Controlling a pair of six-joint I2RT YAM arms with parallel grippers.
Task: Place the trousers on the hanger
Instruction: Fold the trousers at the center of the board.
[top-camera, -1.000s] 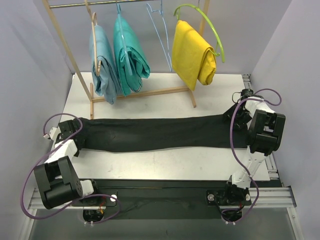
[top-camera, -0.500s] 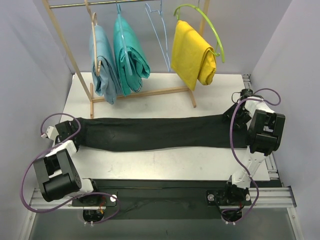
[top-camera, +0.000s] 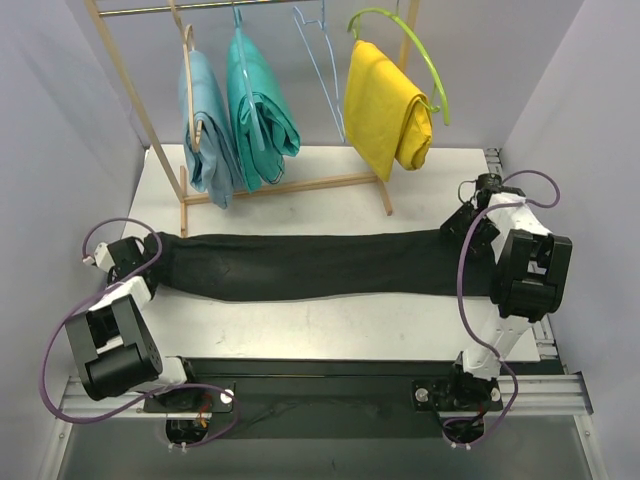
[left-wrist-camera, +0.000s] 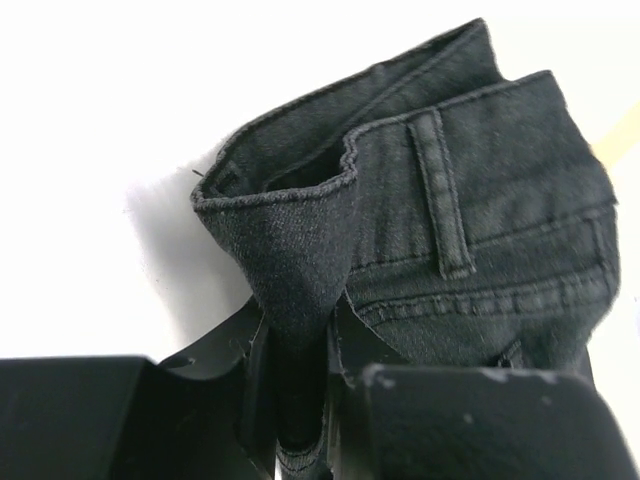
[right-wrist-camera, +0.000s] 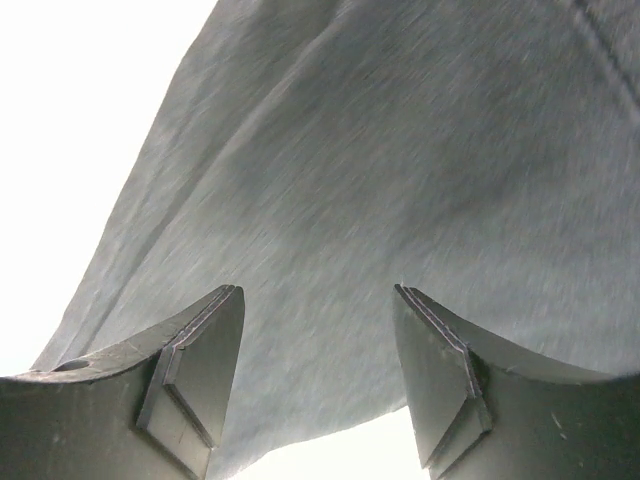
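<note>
Trousers (top-camera: 310, 265) flat, pinched by left tool (left-wrist-camera: 298, 375)

Black trousers (top-camera: 300, 265) lay stretched out long and flat, left to right across the white table (top-camera: 300, 322), both legs together as one dark band. In the left wrist view their waistband (left-wrist-camera: 300, 190) stood bunched and lifted, belt loop and stitched seams showing on the denim-like cloth. The light-blue wire hanger (top-camera: 322, 72) hung bare from the rail (top-camera: 140, 10) at the back, well apart from them.
</note>
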